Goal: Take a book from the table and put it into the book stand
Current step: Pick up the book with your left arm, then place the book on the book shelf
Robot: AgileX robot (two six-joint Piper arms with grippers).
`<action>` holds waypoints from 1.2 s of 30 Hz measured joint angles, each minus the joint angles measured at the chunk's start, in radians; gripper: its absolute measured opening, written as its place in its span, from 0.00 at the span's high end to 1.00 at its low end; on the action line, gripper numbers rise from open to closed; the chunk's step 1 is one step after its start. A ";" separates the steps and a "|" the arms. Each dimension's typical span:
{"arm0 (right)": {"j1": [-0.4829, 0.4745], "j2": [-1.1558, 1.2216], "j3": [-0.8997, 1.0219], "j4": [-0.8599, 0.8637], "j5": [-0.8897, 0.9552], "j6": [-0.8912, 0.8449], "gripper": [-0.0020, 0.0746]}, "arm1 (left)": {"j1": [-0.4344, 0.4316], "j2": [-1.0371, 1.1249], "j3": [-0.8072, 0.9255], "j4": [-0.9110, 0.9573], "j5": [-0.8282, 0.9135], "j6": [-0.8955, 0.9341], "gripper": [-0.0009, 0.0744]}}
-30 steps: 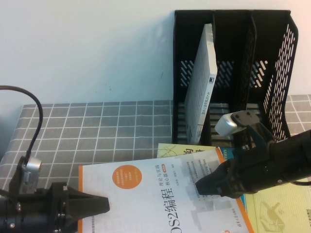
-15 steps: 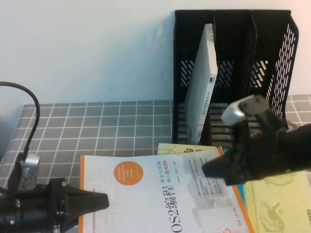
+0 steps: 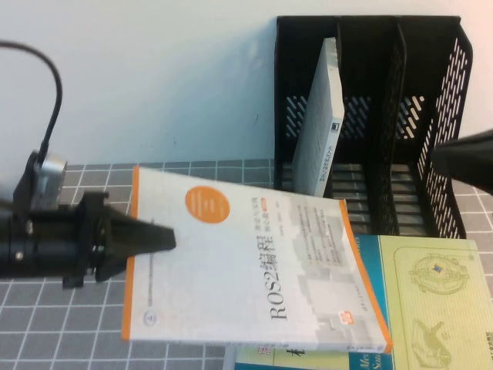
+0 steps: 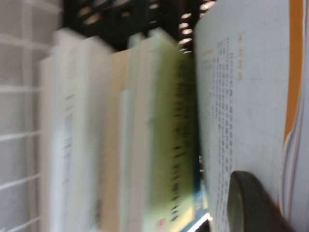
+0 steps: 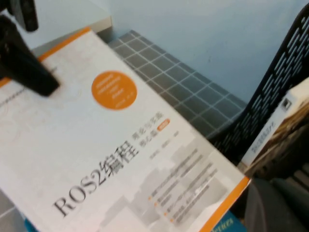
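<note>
ROS2 book (image 3: 254,270), white with orange edges and an orange disc on its cover, sits clenched in our left gripper (image 3: 158,237), whose dark fingers pinch the book's left edge; the cover spreads away from the fingertips toward our right, tilted and lifted above the other books. In the left wrist view one dark finger (image 4: 251,203) lies against the printed underside of that book (image 4: 241,96), and past it we see the blurred page edges of the stacked books (image 4: 120,135). Below and to the right of the held book, beyond its far corner as measured from our left gripper, lies a pale green book (image 3: 435,301) with a teal band across its cover, and a strip of another cover (image 3: 285,358) peeks out under the book's near edge. All of this rests on the grey checked tablecloth (image 3: 208,173), which runs behind our left gripper and off to its right. Our right gripper (image 3: 462,158) shows only as a dark shape at the right edge of the high view, well apart from the held book and just in front of the stand; we cannot tell how its fingers stand. Farthest from both grippers rises the black book stand (image 3: 420,116), with a white book (image 3: 320,127) leaning tilted in its leftmost compartment.
</note>
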 joint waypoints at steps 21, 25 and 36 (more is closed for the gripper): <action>-0.002 -0.014 0.000 -0.300 0.245 0.277 0.98 | -0.262 0.005 -0.726 0.267 -0.110 -0.401 0.85; -0.002 -0.014 0.000 -0.321 0.245 0.290 0.98 | -0.262 0.029 -0.822 0.262 -0.124 -0.434 0.85; -0.002 -0.108 0.000 -0.838 0.233 0.705 0.98 | -0.447 0.153 -0.998 0.439 -0.316 -0.559 0.85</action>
